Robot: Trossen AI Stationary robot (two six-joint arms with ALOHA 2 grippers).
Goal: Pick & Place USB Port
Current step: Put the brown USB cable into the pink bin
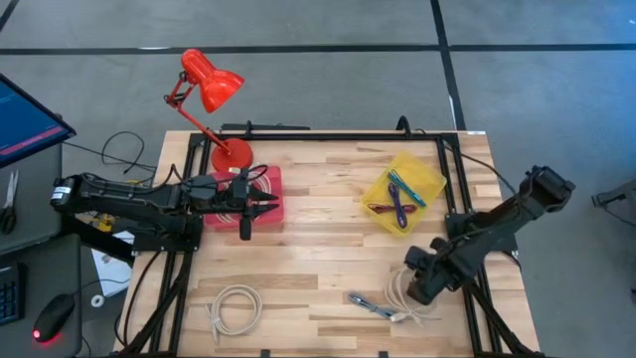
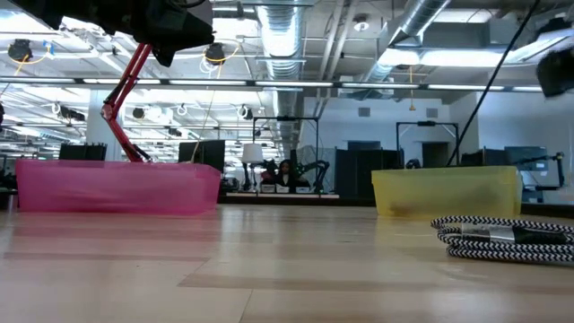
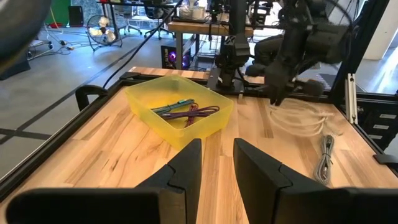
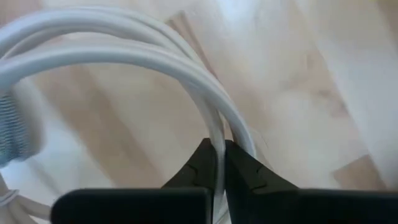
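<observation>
Pale wooden slats form the surface [image 1: 318, 268], framed by black rails and set on a grey floor, with a red desk lamp [image 1: 211, 85] standing at its upper-left corner in the high view. Beside the lamp's base, a pink rectangular plastic bin [image 1: 270, 204] holds a coiled pale cable, and the left claw [image 1: 245, 227] hangs over that bin with its two dark fingers [image 3: 186, 168] spread slightly apart and holding nothing, as the left wrist view shows. Toward the upper right of the high view, a yellow square plastic bin [image 1: 404, 189] contains a teal and a purple cable. At the lower right of that view, the right claw [image 1: 415, 290] is at a loose coil of white USB cable [image 1: 399, 293]; the right wrist view shows its fingers pressed together on one strand of this cable [image 4: 205, 99], holding it above the wood. Just beside that coil, toward the lower centre, lies a short grey cable with a metal plug [image 1: 373, 306], and a second white coiled cable [image 1: 235, 308] lies at the lower left. A black-and-white braided cable [image 2: 507, 238] fills the right foreground of the low view.
</observation>
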